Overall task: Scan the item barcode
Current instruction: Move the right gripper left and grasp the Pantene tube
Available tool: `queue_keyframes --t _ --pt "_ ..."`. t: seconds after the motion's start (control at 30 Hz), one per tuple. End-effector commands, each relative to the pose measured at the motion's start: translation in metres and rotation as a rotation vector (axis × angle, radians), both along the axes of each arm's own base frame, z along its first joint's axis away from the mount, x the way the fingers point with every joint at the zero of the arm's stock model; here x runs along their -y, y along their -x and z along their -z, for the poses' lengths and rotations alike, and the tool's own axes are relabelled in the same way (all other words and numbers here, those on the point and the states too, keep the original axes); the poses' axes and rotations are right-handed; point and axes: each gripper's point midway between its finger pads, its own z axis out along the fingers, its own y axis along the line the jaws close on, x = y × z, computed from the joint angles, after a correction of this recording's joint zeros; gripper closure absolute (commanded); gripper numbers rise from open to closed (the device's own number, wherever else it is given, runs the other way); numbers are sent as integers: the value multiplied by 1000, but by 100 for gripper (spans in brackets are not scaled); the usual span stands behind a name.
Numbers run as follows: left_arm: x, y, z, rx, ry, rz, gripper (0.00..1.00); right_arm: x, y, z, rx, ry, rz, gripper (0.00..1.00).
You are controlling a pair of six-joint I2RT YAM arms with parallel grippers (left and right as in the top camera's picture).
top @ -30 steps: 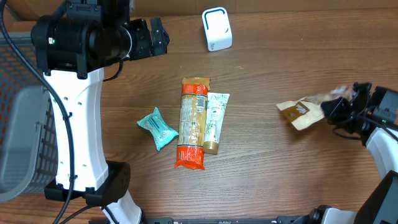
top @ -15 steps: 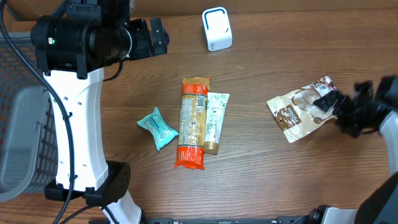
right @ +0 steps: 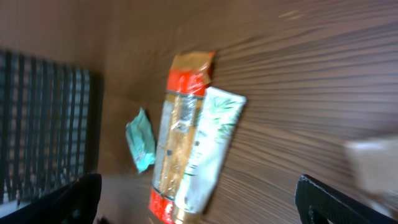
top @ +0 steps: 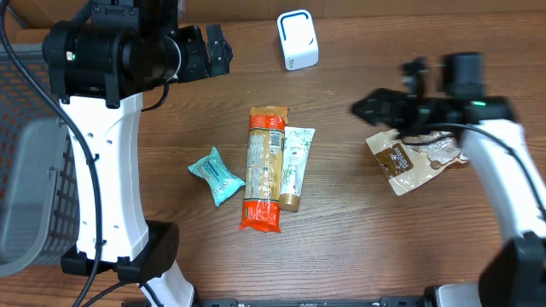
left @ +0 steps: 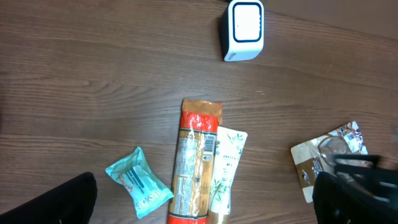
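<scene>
The white and blue scanner (top: 297,40) stands at the back of the table, also in the left wrist view (left: 244,28). A brown pouch (top: 409,159) lies flat at the right, free of any grip. My right gripper (top: 375,107) hovers open and empty just above and left of it, facing the middle items. Those are an orange-red package (top: 264,168), a white tube (top: 295,162) and a teal packet (top: 216,175). My left gripper (top: 218,49) hangs high at the back left, open and empty. A barcode can be made out on the orange-red package.
A grey wire basket (top: 26,170) sits off the table's left edge, and its grid (right: 43,124) shows in the right wrist view. The left arm's white column (top: 107,170) stands left of the teal packet.
My right gripper opened and let go of the brown pouch, which now lies on the table. The right arm then swung left and back over it. The left arm has not moved.
</scene>
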Motion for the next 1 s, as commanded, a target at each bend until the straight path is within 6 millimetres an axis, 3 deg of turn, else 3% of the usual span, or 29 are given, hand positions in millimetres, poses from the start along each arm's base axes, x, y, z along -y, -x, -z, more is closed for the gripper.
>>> queue_keyframes --t 0.0,0.23,0.4,0.67,0.73,0.97 --pt "0 -3 1 3 -14 10 1 -34 0 44 -151 42 46 0" --pt "0 -3 2 3 -14 10 0 -85 9 111 -250 109 -14 3" --pt "0 -3 2 3 -14 10 0 -93 15 145 -301 149 -32 6" --pt "0 -3 2 3 -14 10 1 -105 37 182 -399 170 -83 27" --pt "0 -3 2 3 -14 10 0 -111 41 185 -402 175 -98 34" --pt "0 -3 2 3 -14 10 0 -123 46 190 -402 220 -62 81"
